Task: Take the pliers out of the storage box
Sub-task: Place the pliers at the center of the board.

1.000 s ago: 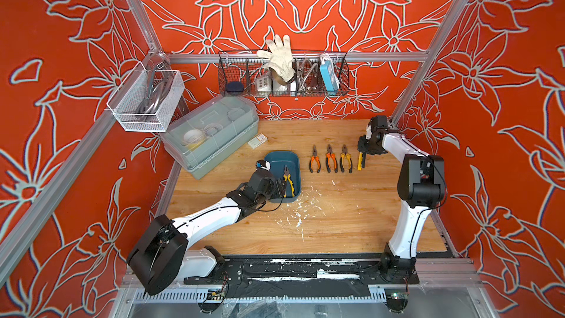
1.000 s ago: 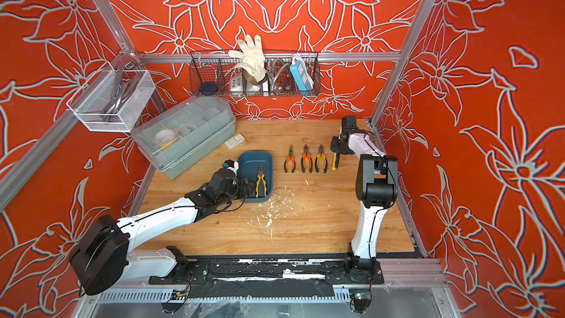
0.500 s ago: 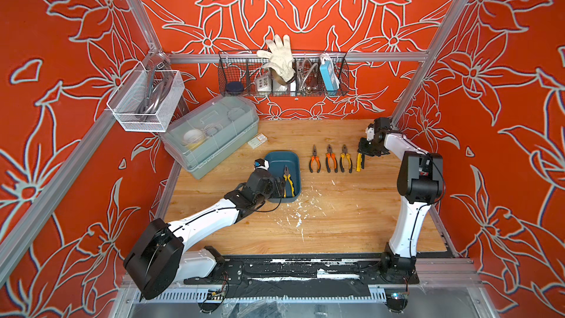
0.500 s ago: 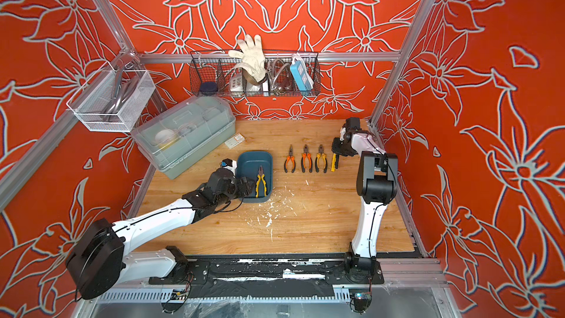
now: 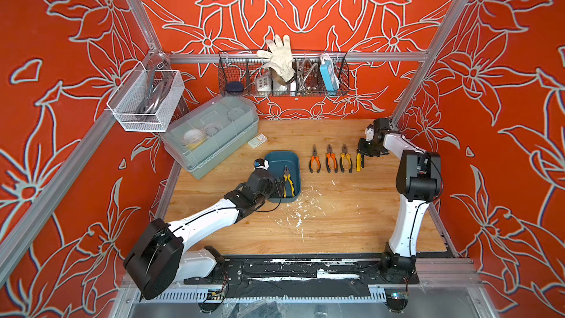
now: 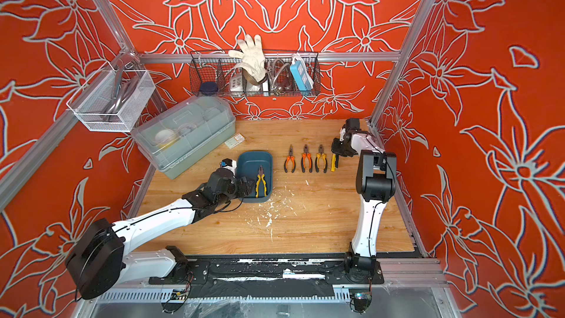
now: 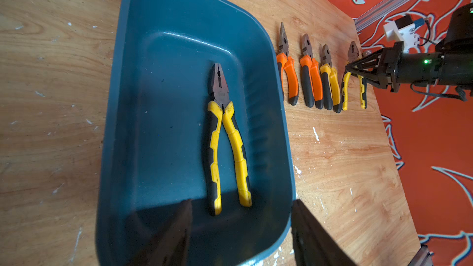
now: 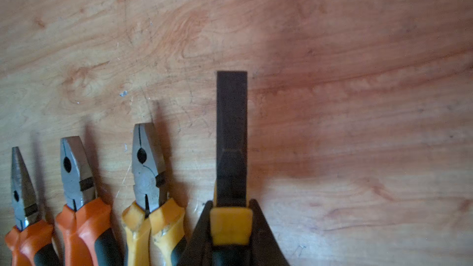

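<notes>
- The left wrist view and both top views look into the shallow dark teal plastic storage box [image 7: 120, 103]. One pair of yellow-and-black-handled combination pliers [image 7: 222, 136] lies flat on its floor, dark nose towards the far end, nearer the side wall that faces the row.
- Only the right wrist view shows the right gripper [image 8: 231, 226] up close, clenched on the edge-turned yellow-and-black pliers [image 8: 231, 124]. Whether they touch the wood I cannot tell.
- In both top views three more pairs lie parallel on the light wooden tabletop [image 5: 336, 227], right of the box: orange long-nose pliers [image 5: 315, 162], orange blunt-nose pliers [image 5: 330, 162] and yellow blunt-nose pliers [image 5: 345, 163]. The edge-turned yellow-and-black pliers [image 5: 358, 163] sit just beside the last, at the end nearest the right wall frame.
- Bare wood flecked with white lies open in front of the box and the row. The translucent grey lidded bin [image 5: 211, 136] stands near the box's far left corner.
- The left gripper [image 7: 243, 200] is released, jaws parted, at the box's near end. The boxed pliers' handle tips show between its fingers [image 7: 176, 229], with no contact visible.
</notes>
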